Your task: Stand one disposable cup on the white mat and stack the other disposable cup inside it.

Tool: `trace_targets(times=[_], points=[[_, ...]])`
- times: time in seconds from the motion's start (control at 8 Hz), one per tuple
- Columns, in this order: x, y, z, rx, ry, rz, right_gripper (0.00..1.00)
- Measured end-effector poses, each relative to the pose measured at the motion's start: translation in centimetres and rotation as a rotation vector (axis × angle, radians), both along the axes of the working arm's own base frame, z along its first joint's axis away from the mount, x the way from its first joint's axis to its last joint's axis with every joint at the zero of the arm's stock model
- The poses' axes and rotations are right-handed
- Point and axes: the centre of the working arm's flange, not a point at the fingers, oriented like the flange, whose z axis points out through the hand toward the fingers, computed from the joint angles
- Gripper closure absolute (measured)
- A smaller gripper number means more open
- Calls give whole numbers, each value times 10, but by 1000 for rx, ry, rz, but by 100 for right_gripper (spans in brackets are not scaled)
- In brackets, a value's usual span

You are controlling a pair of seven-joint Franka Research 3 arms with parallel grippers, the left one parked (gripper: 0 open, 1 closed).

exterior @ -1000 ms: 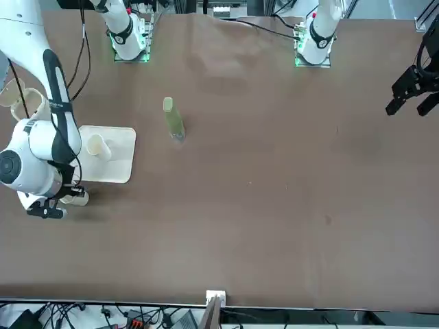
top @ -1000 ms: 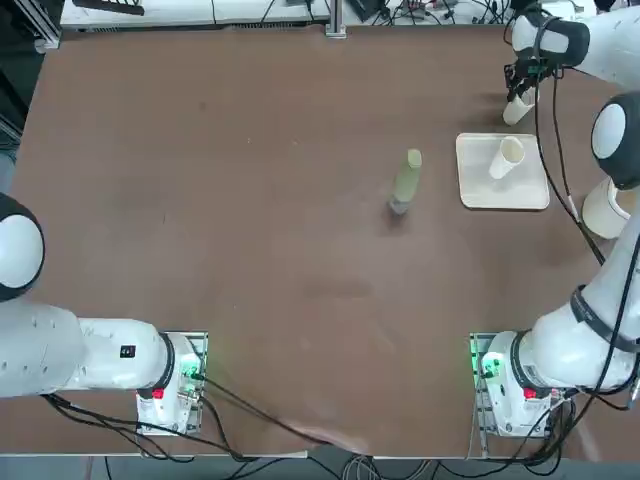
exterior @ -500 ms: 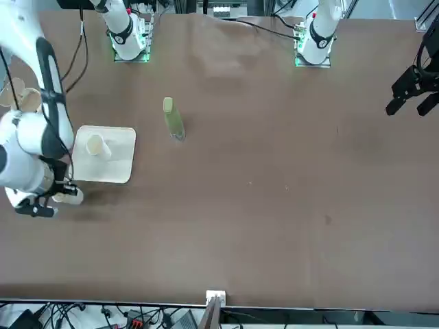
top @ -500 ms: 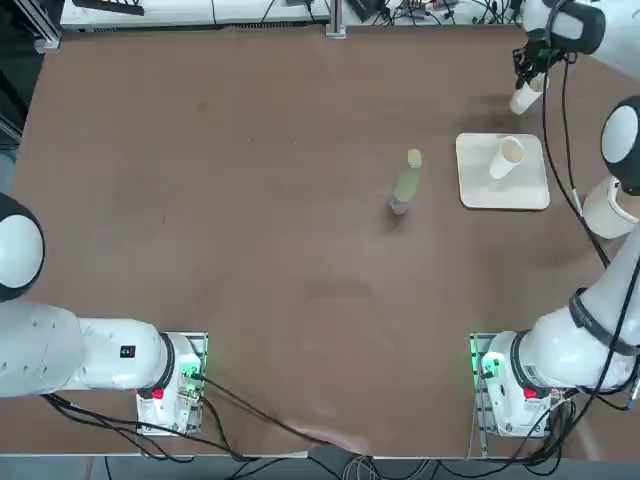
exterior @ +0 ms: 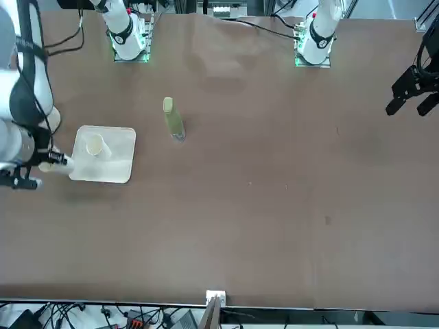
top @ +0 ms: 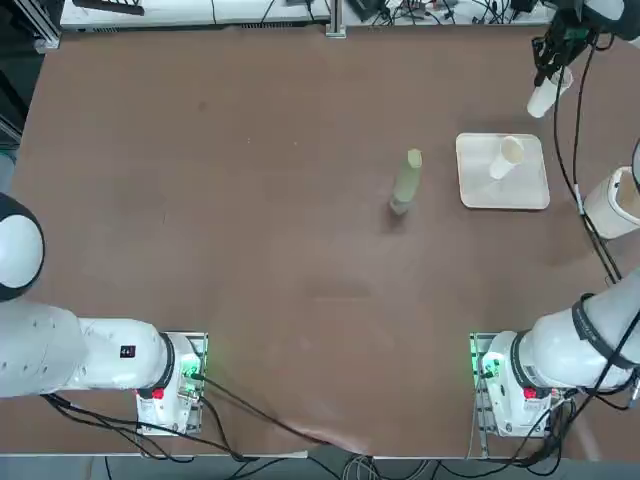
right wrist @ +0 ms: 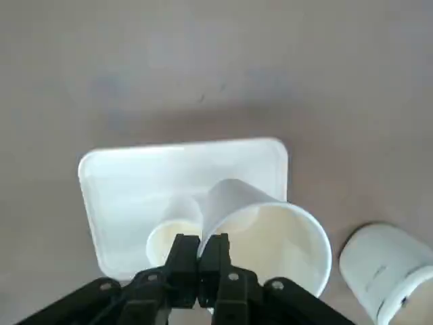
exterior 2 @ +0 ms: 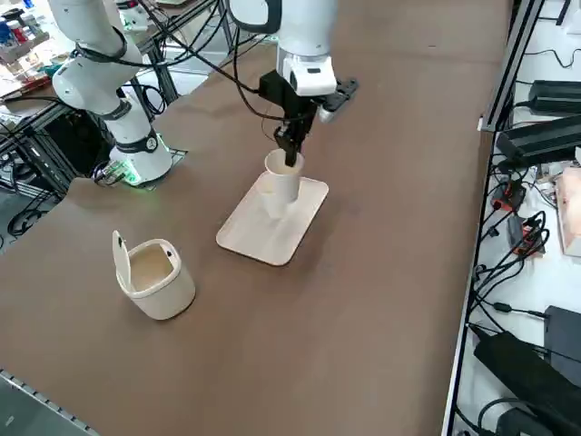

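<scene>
The right gripper is pinched on the rim of the held cup, 1 finger inside the wall and 1 outside; the cup hangs below the jaws, mouth up, its long axis near upright with a slight tilt. It is lifted clear of the table; in the top view the held cup lies beyond the far edge of the mat, off toward the table's far right corner. The wrist view looks down on the mat, with the standing cup just beside the held one.

The standing cup is upright, mouth open, on the mat's middle; so step 1 looks done and the carry is in hand. What the coming move turns on: the standing cup lies from the jaws back toward the robot's base and lower; the held cup must travel that way until the 2 axes line up, then descend. Both cups are plain, cream-white, tapered and thin-walled; I would expect the held rim to flex under the pinch.

A round white tub sits on the table near the mat and is no part of this.
</scene>
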Motion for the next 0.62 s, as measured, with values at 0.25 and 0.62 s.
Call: trace_targets(times=[0.25,0.62], points=[[-28,24,-11,-2,37,-11,98],[-56,38,-35,0,41,-1,98]])
